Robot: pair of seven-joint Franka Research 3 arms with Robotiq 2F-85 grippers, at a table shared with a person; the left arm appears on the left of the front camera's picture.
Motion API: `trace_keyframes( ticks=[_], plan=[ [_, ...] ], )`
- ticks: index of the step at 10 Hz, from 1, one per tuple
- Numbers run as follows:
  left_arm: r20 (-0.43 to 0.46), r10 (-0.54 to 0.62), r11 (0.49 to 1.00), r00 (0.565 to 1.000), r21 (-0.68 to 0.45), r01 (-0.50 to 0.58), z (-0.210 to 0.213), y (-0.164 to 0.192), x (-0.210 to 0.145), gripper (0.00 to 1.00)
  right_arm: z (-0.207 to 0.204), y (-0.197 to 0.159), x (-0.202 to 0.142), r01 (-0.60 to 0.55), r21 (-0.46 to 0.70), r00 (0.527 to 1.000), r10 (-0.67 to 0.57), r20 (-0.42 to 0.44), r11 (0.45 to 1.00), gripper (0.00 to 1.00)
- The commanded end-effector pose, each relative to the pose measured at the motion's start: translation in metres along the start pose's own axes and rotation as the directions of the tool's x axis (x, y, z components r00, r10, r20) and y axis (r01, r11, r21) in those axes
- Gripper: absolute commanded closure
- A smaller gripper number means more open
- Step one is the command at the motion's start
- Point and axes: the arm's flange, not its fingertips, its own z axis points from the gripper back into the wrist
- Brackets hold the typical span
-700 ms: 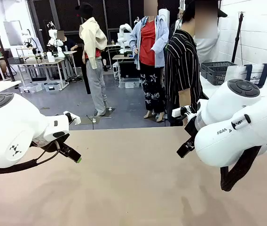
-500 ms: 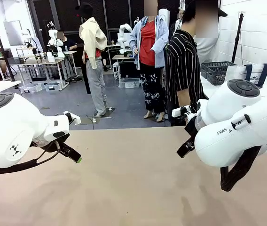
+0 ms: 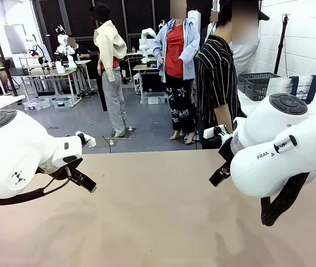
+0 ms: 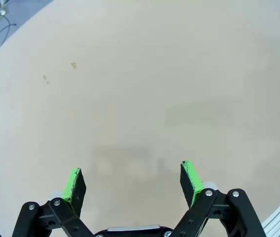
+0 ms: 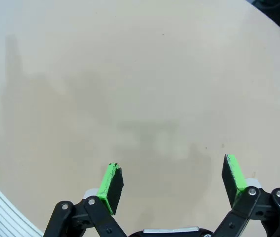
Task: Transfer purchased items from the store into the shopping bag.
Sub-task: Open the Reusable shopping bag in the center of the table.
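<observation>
My left gripper [image 4: 132,183] is open over the bare tan table [image 4: 140,89], nothing between its green pads [image 4: 74,183]. My right gripper [image 5: 169,183] is open too, above bare tabletop, its fingers [image 5: 111,181] holding nothing. In the front view both white arms hover at the table's near sides, the left one's green fingertip [image 3: 93,189] pointing down to the right. A dark grey lattice basket [image 3: 256,83] stands on a side table far right, off my table. Beside it shows a whitish bag with navy straps [image 3: 298,87], partly hidden by my right arm. The purchased items are out of view.
A person in a striped shirt [image 3: 216,83] stands at the far right edge of the table, next to the basket. The tan tabletop [image 3: 158,217] stretches wide between my two arms.
</observation>
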Motion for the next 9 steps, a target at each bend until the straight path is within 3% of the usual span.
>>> trace_keyframes(
  ticks=[1,2,4,6,7,9],
  plan=[
    [0.000,0.000,1.000,1.000,0.000,0.000,0.000,0.000,0.000,0.00,0.000,0.000,0.000,0.000,0.000,1.000,0.000,0.000,1.000,0.00],
    [0.176,-0.053,0.988,0.983,0.152,0.027,0.041,0.011,0.027,0.00,0.033,-0.012,0.012,0.024,-0.078,0.997,-0.018,0.078,0.997,0.00],
    [0.202,-0.049,0.925,0.978,0.378,-0.032,0.130,0.070,0.032,0.00,0.126,-0.075,0.015,0.182,-0.287,0.957,-0.103,0.270,0.941,0.00],
    [0.138,0.123,0.838,0.983,0.517,-0.177,0.185,0.138,-0.030,0.00,0.182,-0.161,-0.045,0.441,-0.389,0.882,-0.312,0.352,0.809,0.00],
    [0.135,0.261,0.799,0.956,0.526,-0.292,0.194,0.166,-0.075,0.00,0.187,-0.189,-0.092,0.552,-0.408,0.829,-0.429,0.359,0.727,0.00],
    [0.221,0.493,0.719,0.841,0.441,-0.537,0.188,0.191,-0.164,0.00,0.187,-0.234,-0.195,0.721,-0.393,0.692,-0.618,0.373,0.570,0.00]
  ],
)
